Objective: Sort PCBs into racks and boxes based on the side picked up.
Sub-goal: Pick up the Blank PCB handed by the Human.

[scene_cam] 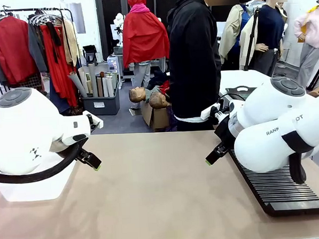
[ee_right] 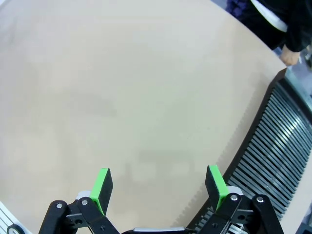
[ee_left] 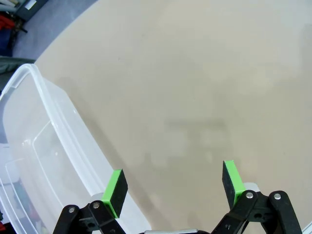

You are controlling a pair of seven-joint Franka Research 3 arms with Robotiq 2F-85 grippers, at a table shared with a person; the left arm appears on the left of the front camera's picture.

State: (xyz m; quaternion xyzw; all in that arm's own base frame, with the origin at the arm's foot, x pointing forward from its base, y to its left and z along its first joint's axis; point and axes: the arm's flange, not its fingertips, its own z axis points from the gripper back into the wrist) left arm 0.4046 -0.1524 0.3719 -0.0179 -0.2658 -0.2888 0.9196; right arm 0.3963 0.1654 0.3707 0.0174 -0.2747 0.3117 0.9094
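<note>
Two grippers are hanging over the beige table (scene_cam: 164,205), both with their green pads spread apart and holding nothing. The clear translucent plastic tub with the thick rim (ee_left: 63,122) is sitting just beside one finger of the left gripper (ee_left: 173,183). The long black plastic rack with narrow slots (ee_right: 273,141) is lying just beside the right gripper (ee_right: 161,187). I am judging that a straight descent is risking a fingertip catching the tub rim or pushing the rack out of place, because both are so near.
</note>
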